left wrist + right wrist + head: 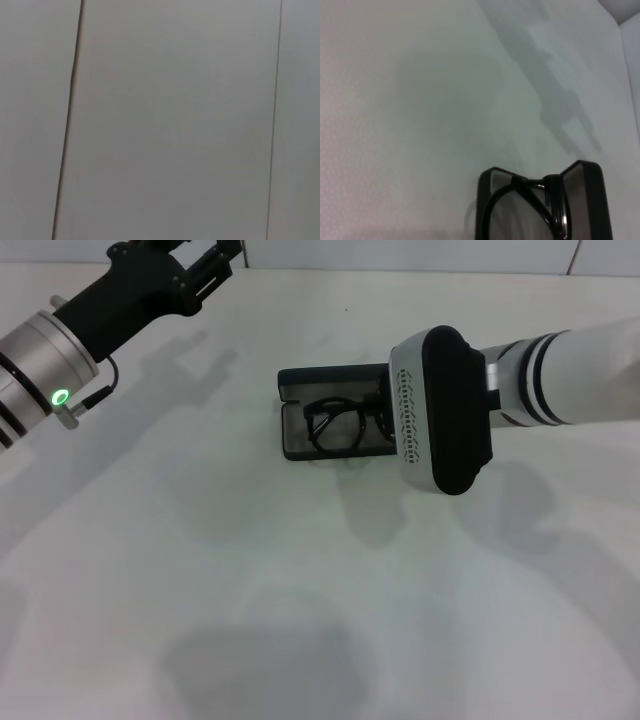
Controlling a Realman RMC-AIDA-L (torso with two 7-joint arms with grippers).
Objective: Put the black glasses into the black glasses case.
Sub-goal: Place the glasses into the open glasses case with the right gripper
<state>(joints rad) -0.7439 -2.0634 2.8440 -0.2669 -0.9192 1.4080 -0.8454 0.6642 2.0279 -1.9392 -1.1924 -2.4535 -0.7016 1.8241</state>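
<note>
We see the black glasses [340, 427] held by our right gripper in the open black glasses case [296, 446] on the table [200, 570], our right hand's grip hidden above them.

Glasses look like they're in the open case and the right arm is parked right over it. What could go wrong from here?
1. The right wrist covers the right end of the black glasses case, so whether the black glasses sit fully inside is hidden there; a temple over the rim could be pinched on closing.
2. The case lies loose on the white table; pushing its lid may slide it.
3. The left claw sits far back, too distant to steady it.
</note>
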